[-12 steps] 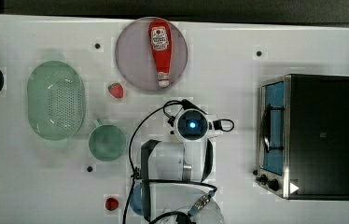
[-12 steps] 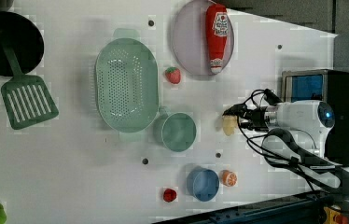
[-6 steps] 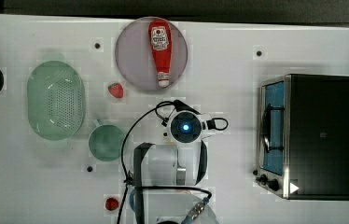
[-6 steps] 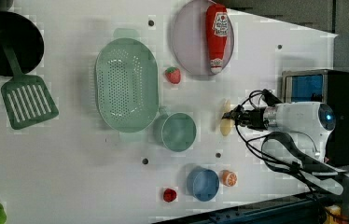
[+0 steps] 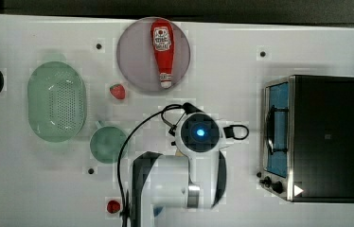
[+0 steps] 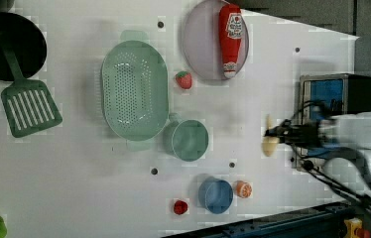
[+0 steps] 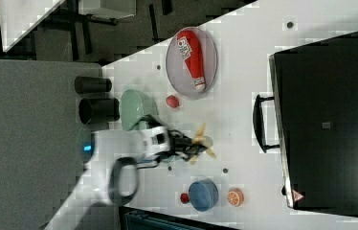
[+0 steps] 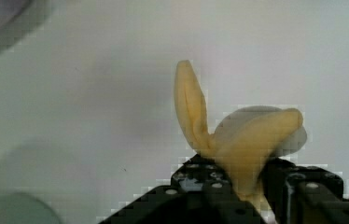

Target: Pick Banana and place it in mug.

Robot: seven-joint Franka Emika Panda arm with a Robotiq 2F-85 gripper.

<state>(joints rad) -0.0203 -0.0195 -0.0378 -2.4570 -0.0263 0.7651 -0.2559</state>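
White counter [image 6: 74, 198] spreads across the left view, and going from the left view's left to its right: a black pot [image 6: 5, 47] with a green slotted spatula [image 6: 27, 109] leaning out of it, then a perforated green colander [image 6: 134, 89] with nothing in it. Just beside the colander's lower edge stands the mug [image 6: 189, 140], its inside bare. A strawberry [image 6: 184, 80] lies between the colander and a grey plate [image 6: 198, 44] that carries a red ketchup bottle [image 6: 230, 37]. Lower down sit a small red piece [image 6: 180, 207], a blue cup [image 6: 216, 195] with nothing visible inside, and an orange slice [image 6: 243, 189] close beside it. Further right the banana [image 6: 270, 140] is off the counter, well apart from the mug, clamped in the tool [image 6: 278, 133], whose jaws are closed partway around its stem end; the wrist view shows the banana [image 8: 238, 140] with peel flaps splayed above the black fingers [image 8: 210, 196]. A toaster oven [image 6: 340, 94] stands at the far right, partly behind the blurred arm. In the top view the arm's wrist covers the banana, and the mug [image 5: 108, 144] is partly crossed by a cable.
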